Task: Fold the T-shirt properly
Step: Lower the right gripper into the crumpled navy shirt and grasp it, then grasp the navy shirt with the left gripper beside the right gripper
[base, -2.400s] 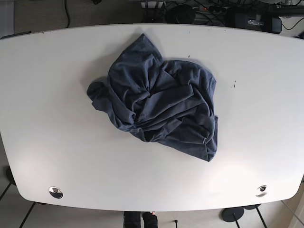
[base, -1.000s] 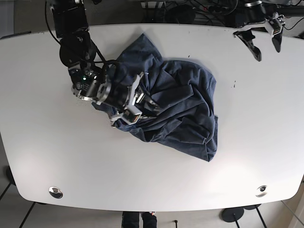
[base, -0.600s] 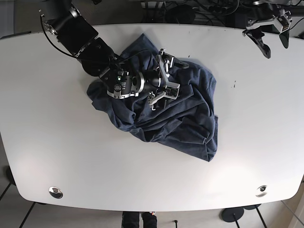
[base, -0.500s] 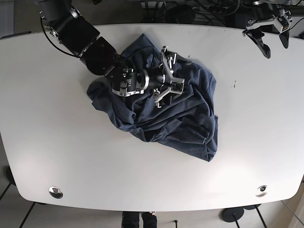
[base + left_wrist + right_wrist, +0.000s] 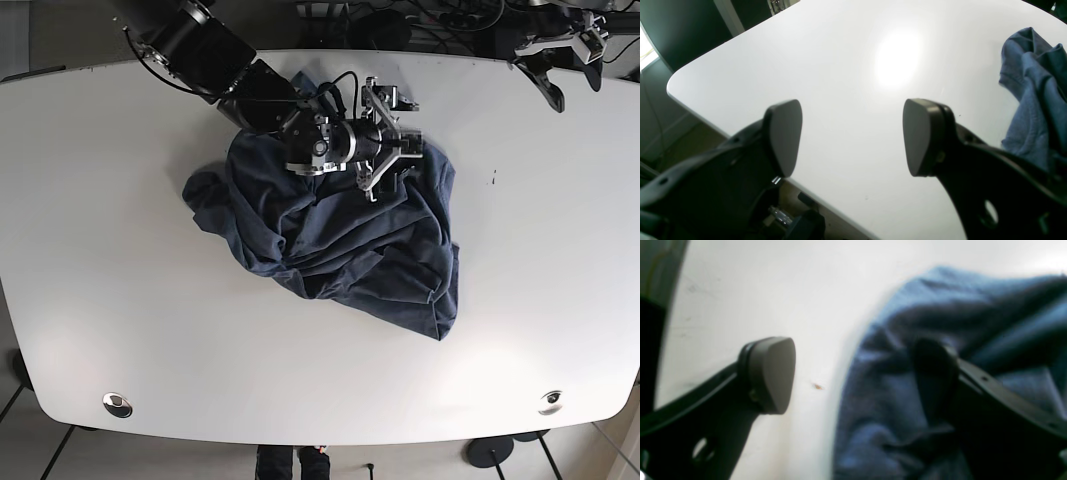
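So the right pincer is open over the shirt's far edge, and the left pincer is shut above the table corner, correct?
Not quite. The left pincer is open, not shut: the left wrist view shows its fingers wide apart over bare table. The rest holds: the right pincer is open over the far edge of the dark blue T-shirt.

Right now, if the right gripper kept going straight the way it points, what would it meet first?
Probably the T-shirt: the open right gripper straddles its edge, one finger over cloth, the other over bare table. Blur leaves depth unclear.
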Robot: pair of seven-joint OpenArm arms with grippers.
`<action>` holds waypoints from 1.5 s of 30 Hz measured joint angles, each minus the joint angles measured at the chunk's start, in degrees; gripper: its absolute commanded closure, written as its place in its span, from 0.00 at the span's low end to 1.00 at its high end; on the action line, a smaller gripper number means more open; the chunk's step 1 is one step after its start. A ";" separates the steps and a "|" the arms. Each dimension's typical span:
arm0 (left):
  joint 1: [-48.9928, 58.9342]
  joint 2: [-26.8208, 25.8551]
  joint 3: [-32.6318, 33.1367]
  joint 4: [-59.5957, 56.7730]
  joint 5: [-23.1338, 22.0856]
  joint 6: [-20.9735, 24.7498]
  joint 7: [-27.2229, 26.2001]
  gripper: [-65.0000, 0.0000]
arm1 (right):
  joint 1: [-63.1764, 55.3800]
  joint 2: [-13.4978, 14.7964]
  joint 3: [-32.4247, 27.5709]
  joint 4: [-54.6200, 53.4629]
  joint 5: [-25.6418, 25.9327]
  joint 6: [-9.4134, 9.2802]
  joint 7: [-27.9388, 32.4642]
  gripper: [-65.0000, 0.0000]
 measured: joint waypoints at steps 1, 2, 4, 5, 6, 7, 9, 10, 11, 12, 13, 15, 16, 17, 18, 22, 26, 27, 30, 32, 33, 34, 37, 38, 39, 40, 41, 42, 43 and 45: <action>0.15 0.04 0.00 0.00 0.02 -0.02 0.02 0.32 | 0.11 -0.39 1.60 -1.22 -0.13 -0.07 0.90 0.19; 0.39 0.02 0.00 0.00 0.02 -0.22 0.00 0.32 | 0.20 -0.55 2.91 -2.16 -0.17 -0.24 2.19 0.19; 0.76 0.02 0.00 -0.02 0.00 0.07 0.02 0.32 | 0.15 -0.52 4.92 -3.06 -0.26 -0.26 4.17 0.19; 0.81 0.02 -0.04 -0.07 0.00 0.00 0.02 0.32 | 0.09 -0.46 5.77 -3.13 -0.42 -0.24 5.18 0.19; 0.76 0.04 -0.04 -0.07 0.00 -0.02 0.02 0.32 | 0.09 -0.39 6.56 -3.13 -0.39 -0.24 5.70 0.19; 0.74 0.02 -0.04 -0.07 0.02 -0.04 0.02 0.32 | 0.09 -0.39 7.32 -3.13 -0.42 -0.24 5.73 0.19; 0.76 0.02 -0.04 -0.07 0.00 0.00 0.02 0.32 | 0.22 -0.35 8.11 -3.13 -0.42 -0.31 5.75 0.19; 0.76 0.02 -0.04 -0.07 0.00 0.00 0.02 0.32 | 0.22 -0.26 8.09 -3.13 -0.39 -0.28 5.81 0.20; 0.74 0.02 -0.02 -0.07 0.00 -0.02 0.02 0.32 | 0.22 -0.24 8.09 -3.13 -0.42 -0.26 5.81 0.20; 0.74 0.02 0.00 -0.07 0.00 -0.02 0.02 0.32 | 0.13 -0.07 8.09 -3.17 -0.42 -0.28 5.84 0.20; 0.74 0.02 0.00 -0.07 0.00 -0.02 0.02 0.32 | 0.11 0.26 8.00 -3.15 -0.42 -0.26 6.01 0.20; 0.76 0.02 0.00 -0.07 0.00 0.00 0.02 0.32 | 0.04 0.79 7.93 -3.17 -0.42 -0.26 6.21 0.28; 0.76 0.02 0.00 -0.07 0.00 -0.02 0.02 0.32 | -0.07 0.90 7.96 -3.21 -0.42 -0.28 6.21 0.33; 0.74 0.02 0.00 -0.07 0.00 -0.04 0.02 0.32 | -0.09 0.98 7.98 -3.32 -0.42 -0.28 6.23 0.37; 0.74 0.02 0.00 -0.07 0.00 -0.04 0.02 0.32 | -0.04 0.90 7.98 -4.02 -0.37 -0.26 6.47 0.40; 0.79 0.02 0.00 -0.07 0.00 -0.02 0.02 0.32 | 0.13 0.81 7.98 -6.82 0.22 -0.44 9.86 0.42; 0.96 0.02 -0.02 -0.07 0.00 -0.02 0.02 0.32 | 0.24 1.95 4.28 -8.15 0.33 -1.33 14.27 0.44; 1.29 0.02 -0.02 -0.07 0.00 -0.04 0.02 0.32 | 0.09 2.03 3.82 -8.07 0.52 -1.33 14.71 0.47; 1.53 0.02 -0.11 -0.07 -0.15 -0.02 0.02 0.32 | -0.02 2.32 3.65 -7.93 0.90 -1.36 14.75 0.78; 1.51 0.02 -0.11 -0.07 -0.15 -0.02 0.02 0.32 | -0.83 2.58 3.74 -6.40 0.87 -1.36 14.10 0.98; 1.53 0.02 -0.09 -0.07 -0.15 -0.02 0.02 0.32 | -1.66 2.97 3.72 -4.70 0.66 -1.29 13.35 0.95; 1.49 0.02 -0.09 -0.07 -0.15 0.00 0.02 0.32 | -2.14 3.58 3.63 -3.23 0.24 -1.22 12.59 0.95; 1.22 -0.04 0.07 -0.04 -0.15 -0.02 0.00 0.32 | -4.13 5.03 5.95 3.41 -0.76 -0.55 8.55 0.97; 1.27 -0.15 0.70 0.02 -0.15 0.07 -0.07 0.32 | -5.09 5.16 7.89 6.43 -0.90 -0.90 6.56 0.97; 1.44 -0.15 1.73 0.07 -0.13 0.13 -0.42 0.32 | -5.73 5.27 9.62 9.73 -1.05 -0.85 4.61 0.97; 1.55 -0.13 2.84 0.13 -0.13 -0.02 -0.35 0.31 | -5.86 5.27 11.10 12.98 -1.03 -0.22 2.54 0.97; 1.53 -0.13 3.72 0.26 0.04 -0.44 -0.28 0.31 | -5.70 5.16 12.68 16.37 -0.50 -0.17 0.31 0.97; 1.53 -0.15 4.44 0.61 0.09 -0.39 -0.17 0.31 | -5.57 4.85 14.75 19.85 0.00 -0.17 -1.46 0.97; 1.53 -0.24 5.33 0.94 0.07 -0.33 -0.42 0.31 | -5.40 4.39 17.14 23.02 0.24 -0.20 -3.30 0.97; 1.55 -1.09 7.69 0.96 0.09 -5.42 -0.15 0.32 | -4.46 2.05 24.00 29.00 0.57 -0.11 -8.57 0.97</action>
